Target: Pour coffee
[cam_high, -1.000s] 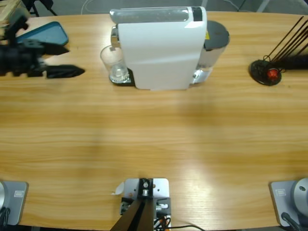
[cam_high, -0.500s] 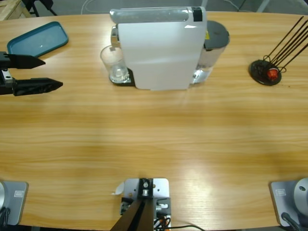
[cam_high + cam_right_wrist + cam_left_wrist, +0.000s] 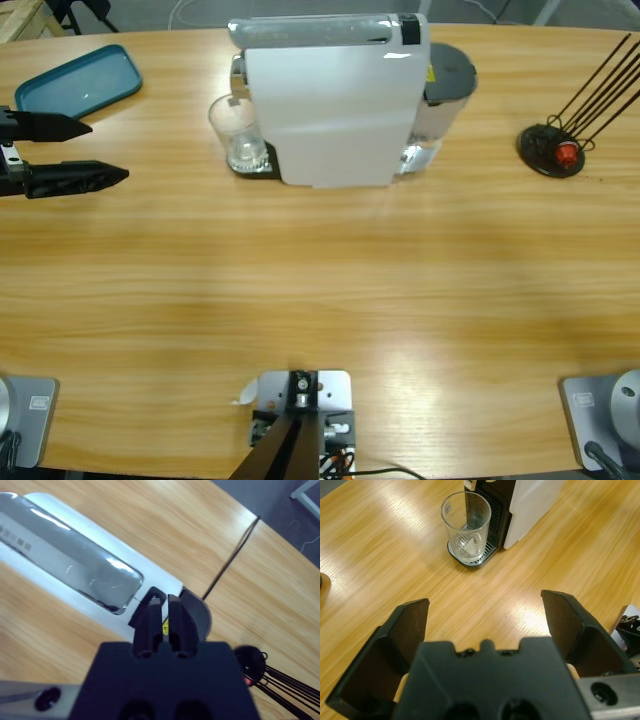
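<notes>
Wooden worktop (image 3: 320, 280): my left gripper (image 3: 95, 152), jaws apart, faces the glass (image 3: 466, 527); fragile, slippery, I'd grip mid-wall; right jaws together.

You are looking at a robotics lab bench, not a kitchen. A long wooden table (image 3: 320, 290) carries only staged props: a white capsule coffee machine (image 3: 330, 100) ahead of the left gripper (image 3: 485, 625), a teal tray (image 3: 75, 80) beside that gripper, and a black wire stand (image 3: 552, 150). Bare grey floor lies beyond the table edge.
</notes>
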Tool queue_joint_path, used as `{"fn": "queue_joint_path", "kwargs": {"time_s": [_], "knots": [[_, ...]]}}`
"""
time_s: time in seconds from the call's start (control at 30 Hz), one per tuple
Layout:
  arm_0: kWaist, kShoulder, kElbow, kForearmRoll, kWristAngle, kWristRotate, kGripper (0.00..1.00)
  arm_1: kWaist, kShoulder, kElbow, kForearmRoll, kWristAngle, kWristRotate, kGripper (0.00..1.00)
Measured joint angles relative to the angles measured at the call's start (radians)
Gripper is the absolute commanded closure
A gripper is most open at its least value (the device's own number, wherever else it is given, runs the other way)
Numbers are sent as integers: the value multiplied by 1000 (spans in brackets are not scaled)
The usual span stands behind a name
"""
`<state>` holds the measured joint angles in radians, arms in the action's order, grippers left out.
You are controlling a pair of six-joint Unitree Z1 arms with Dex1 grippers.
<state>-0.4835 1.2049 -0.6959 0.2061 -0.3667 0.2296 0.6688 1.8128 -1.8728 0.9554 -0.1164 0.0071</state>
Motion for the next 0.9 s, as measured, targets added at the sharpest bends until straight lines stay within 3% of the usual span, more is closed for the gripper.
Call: {"fn": "queue_joint_path", "kwargs": {"time_s": [0.9], "knots": [[0, 0, 0, -13, 10, 0, 32, 0, 24, 14, 3, 51, 0, 1000]]}}
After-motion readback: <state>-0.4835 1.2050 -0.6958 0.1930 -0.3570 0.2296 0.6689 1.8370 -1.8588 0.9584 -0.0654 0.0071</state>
